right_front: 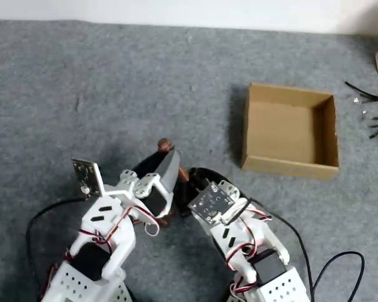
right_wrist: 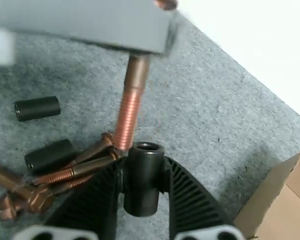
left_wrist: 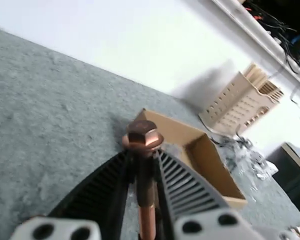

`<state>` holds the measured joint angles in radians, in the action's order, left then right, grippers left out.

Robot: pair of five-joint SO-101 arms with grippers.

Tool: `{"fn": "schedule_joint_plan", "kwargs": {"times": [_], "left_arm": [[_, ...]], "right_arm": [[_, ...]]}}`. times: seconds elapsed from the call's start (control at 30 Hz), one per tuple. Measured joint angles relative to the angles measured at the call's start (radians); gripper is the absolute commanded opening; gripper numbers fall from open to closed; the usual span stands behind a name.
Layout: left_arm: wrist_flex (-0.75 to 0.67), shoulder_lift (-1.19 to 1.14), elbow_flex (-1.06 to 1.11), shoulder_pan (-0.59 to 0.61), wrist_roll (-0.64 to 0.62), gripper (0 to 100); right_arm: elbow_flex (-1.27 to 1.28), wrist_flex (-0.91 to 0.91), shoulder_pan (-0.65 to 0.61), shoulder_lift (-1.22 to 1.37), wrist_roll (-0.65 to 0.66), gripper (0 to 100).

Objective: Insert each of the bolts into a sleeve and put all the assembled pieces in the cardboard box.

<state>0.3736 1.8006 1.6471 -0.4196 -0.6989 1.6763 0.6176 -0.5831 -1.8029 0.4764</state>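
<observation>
From above, your left hand (right_front: 166, 168) is closed on a bolt (right_front: 165, 146), with the cardboard box (right_front: 288, 167) well off to its right. Left wrist: the bolt's head pokes past that hand. Right wrist: your right hand (right_wrist: 142, 167) clamps a sleeve (right_wrist: 141, 182). The thread tip looks to sit beside the bore, so centre it before pushing. Spare bolts (right_wrist: 75, 171) and sleeves (right_wrist: 37, 108) crowd the bench (right_wrist: 200, 100) behind.

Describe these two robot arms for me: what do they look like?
The left arm and right arm are both white plastic segments around black motor blocks, with red and white wires looped at the joints and black cables trailing behind. Their jaws are black, wedge-shaped and ribbed.
</observation>
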Motion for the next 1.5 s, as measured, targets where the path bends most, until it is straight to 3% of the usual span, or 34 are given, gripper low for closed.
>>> {"fn": "schedule_joint_plan", "kwargs": {"times": [0.47,1.5], "left_arm": [[-0.118,-0.002,0.029,-0.017,0.002,0],[-0.048,-0.002,0.029,-0.023,0.002,0]], "right_arm": [[0.000,0.018,-0.035,0.000,0.000,0.5],[0.000,0.017,-0.040,0.000,0.000,0.5]]}}
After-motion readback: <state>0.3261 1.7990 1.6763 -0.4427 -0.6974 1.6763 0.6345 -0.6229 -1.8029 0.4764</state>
